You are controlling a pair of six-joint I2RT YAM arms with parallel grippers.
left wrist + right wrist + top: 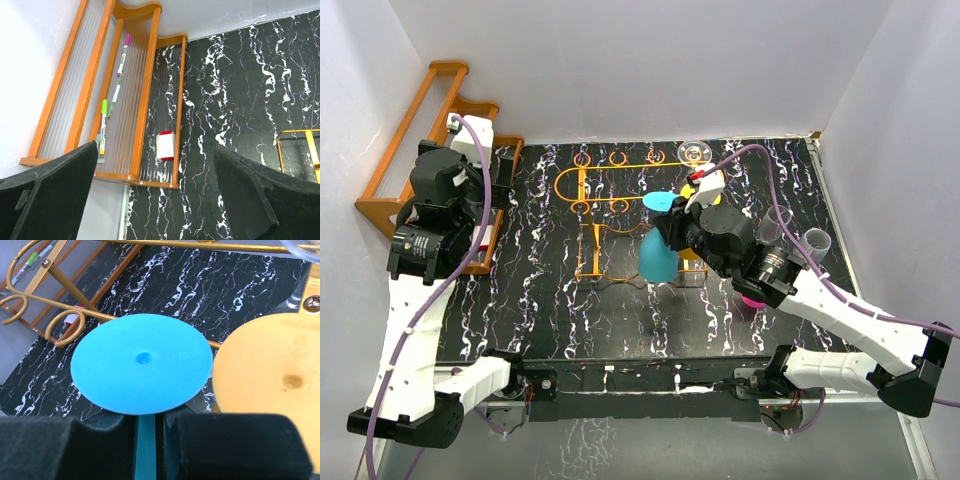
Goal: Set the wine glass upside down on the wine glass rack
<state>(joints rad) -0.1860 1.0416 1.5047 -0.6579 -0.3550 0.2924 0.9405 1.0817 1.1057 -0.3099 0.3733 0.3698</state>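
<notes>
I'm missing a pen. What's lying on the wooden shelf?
On the wooden shelf, markers lie in the middle channel, a red-and-white block in the channel beside the table. The left tool covers its near corner.

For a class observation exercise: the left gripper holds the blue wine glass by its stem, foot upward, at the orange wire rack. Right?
No: the right gripper holds the blue wine glass by its stem, foot upward, at the orange wire rack, as the right wrist view shows.
</notes>
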